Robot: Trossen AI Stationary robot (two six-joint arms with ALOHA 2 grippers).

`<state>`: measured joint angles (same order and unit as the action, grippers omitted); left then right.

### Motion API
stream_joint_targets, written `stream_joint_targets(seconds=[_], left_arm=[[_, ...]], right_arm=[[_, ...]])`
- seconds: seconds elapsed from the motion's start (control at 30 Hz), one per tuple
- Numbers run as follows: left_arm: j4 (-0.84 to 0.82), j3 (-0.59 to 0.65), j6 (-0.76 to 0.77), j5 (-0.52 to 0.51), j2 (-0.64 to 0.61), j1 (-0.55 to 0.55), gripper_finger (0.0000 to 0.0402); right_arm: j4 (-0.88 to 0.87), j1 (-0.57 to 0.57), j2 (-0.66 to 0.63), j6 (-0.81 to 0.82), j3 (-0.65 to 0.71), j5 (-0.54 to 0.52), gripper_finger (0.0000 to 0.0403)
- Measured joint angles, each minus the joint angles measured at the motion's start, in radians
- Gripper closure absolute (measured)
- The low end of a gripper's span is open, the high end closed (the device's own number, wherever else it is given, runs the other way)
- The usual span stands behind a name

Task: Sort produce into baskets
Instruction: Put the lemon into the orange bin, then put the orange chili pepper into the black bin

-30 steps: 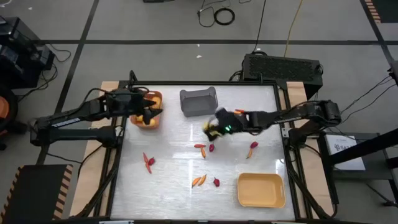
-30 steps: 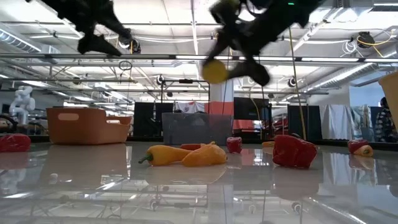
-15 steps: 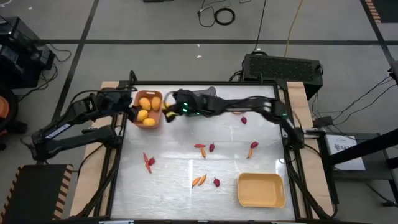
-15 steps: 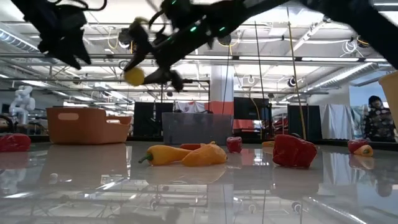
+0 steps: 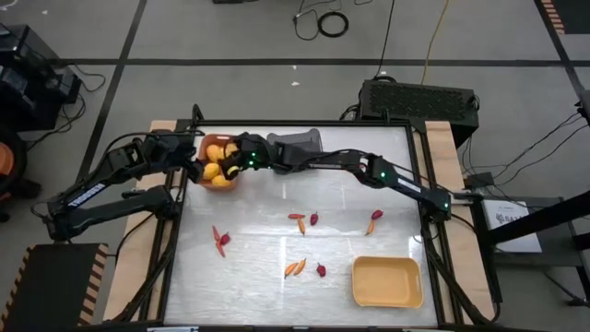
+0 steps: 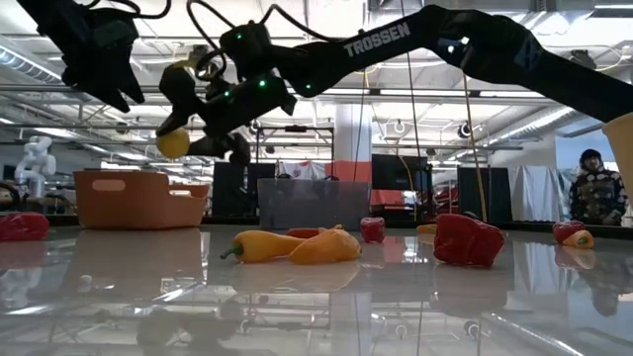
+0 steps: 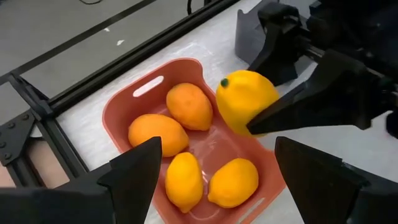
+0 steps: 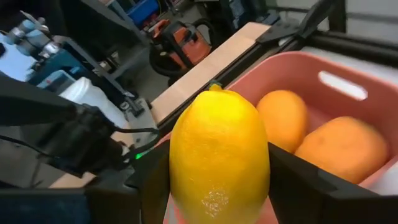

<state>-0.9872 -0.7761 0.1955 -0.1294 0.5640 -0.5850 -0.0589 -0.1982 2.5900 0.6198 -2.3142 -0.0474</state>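
My right gripper (image 5: 230, 167) reaches across the table and is shut on a yellow lemon-like fruit (image 8: 218, 155) above the orange-brown basket (image 5: 228, 182) at the far left. The fruit also shows in the left wrist view (image 7: 245, 99) and the low view (image 6: 173, 144). Several yellow-orange fruits (image 7: 159, 133) lie on the basket's floor. My left gripper (image 5: 194, 163) is open and empty just left of the basket, raised above the table (image 6: 99, 79). My right gripper pinches the fruit's two long sides (image 8: 180, 174) between its two fingers (image 8: 292, 180). The fingers come from the table's right, slanting down. The fruit is lifted clear, above the basket's right part, one pointed end away from the gripper.
A dark grey basket (image 5: 295, 148) stands right of the orange-brown one, under my right arm. A pale yellow basket (image 5: 387, 281) is at the near right. Orange-red peppers (image 5: 221, 240) (image 5: 295, 267) (image 5: 374, 219) and dark-red peppers (image 5: 314, 219) (image 5: 321, 270) lie on the table's middle.
My right gripper has carried the yellow fruit from the table's middle toward the far left, to above the orange-brown basket, and has stayed at about the same height. My left gripper has drawn back from over the basket toward the table's left edge.
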Motion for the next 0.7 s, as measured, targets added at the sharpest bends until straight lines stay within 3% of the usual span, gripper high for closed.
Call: stream_joint_targets(seconds=[0.5, 0.7], left_arm=[[-0.045, 0.0, 0.031, 0.022, 0.0, 0.0, 0.0082], [-0.05, 0.0, 0.028, 0.068, 0.0, 0.0, 0.0082]], right_arm=[[0.033, -0.003, -0.001, -0.09, 0.003, 0.007, 0.0116], [-0.065, -0.038, -0.062, -0.083, 0.004, 0.226, 0.011]])
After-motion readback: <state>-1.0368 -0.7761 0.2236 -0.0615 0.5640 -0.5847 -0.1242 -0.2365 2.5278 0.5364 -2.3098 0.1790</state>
